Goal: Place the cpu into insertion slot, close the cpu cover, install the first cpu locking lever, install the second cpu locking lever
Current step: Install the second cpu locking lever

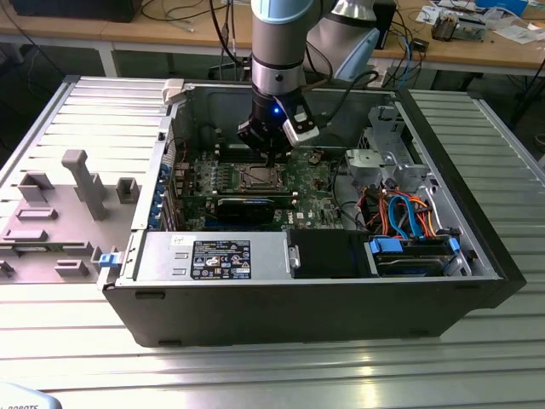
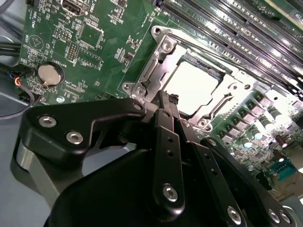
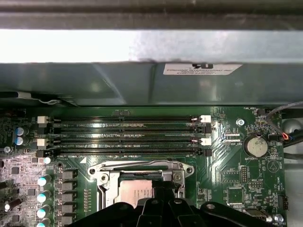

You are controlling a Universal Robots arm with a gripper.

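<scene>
Broadly, a ridged metal worktop (image 1: 77, 341) carries an open black computer case (image 1: 341, 307), with a grey block of moulded fixtures (image 1: 60, 213) at the exterior view's left. Inside the case lies a green motherboard (image 1: 315, 183), a power supply box (image 1: 213, 258) along the near wall and a drive bay with orange and blue cables (image 1: 409, 213) at the exterior view's right. The arm (image 1: 279, 43) reaches down from above into the case, and the hand (image 1: 274, 153) hangs just over the insertion slot (image 1: 258, 177) in the middle of the board.

Four long memory slots (image 3: 128, 137) run beside the socket, and a round coin battery (image 3: 256, 146) sits near them. In the second wrist view the cpu (image 2: 191, 85) lies flat in the insertion slot, its pale metal top showing through the cut-out of the cpu cover (image 2: 156, 71), which lies down over it. The hand's black fingers (image 2: 165, 113) are drawn close together, tips at the socket's edge; they grip nothing.
</scene>
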